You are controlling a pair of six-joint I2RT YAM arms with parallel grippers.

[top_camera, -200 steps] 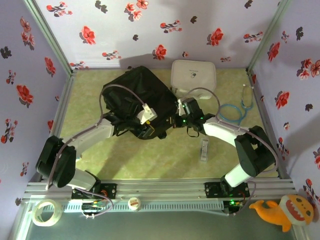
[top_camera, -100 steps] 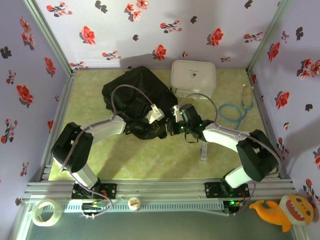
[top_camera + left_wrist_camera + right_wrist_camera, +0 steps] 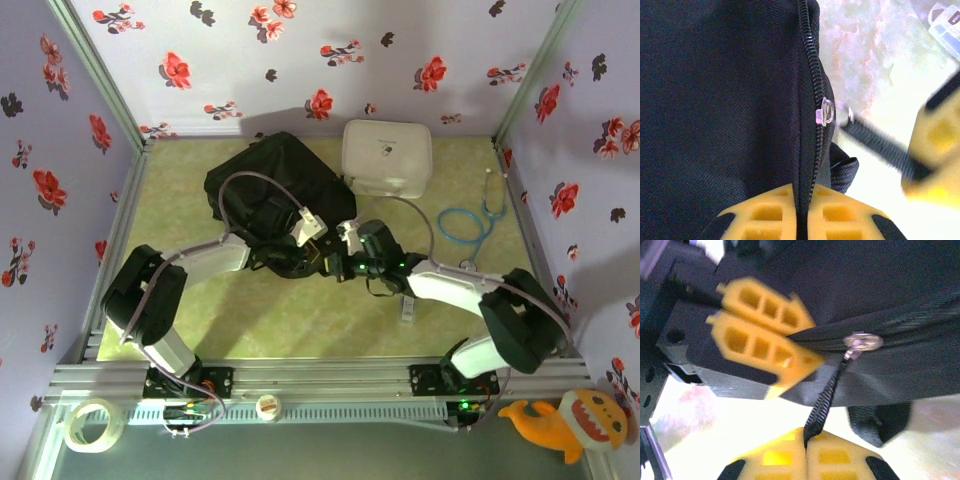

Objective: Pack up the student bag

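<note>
The black student bag [image 3: 270,185] lies on the tabletop [image 3: 300,325], toward the back. The left claw [image 3: 801,212] clamps its zipper seam [image 3: 807,90], and the right claw [image 3: 806,452] pinches the pull cord [image 3: 826,400]. A skewed tug may slip the cord free or drag the bag.

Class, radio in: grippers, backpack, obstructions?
Left gripper shut on zipper seam of large black fabric backpack. Right gripper shut on black woven zipper-pull strap. White rounded case beside backpack.

The student bag [image 3: 715,100] is matt, coarse black cloth; its zip [image 3: 809,90] has dull black teeth and a shiny metal slider [image 3: 826,112]. The pull strap [image 3: 826,400] is ribbed black webbing. The left pincer [image 3: 802,202] and right pincer [image 3: 806,442] are matt yellow plastic. The counter [image 3: 865,60] looks glossy.
</note>
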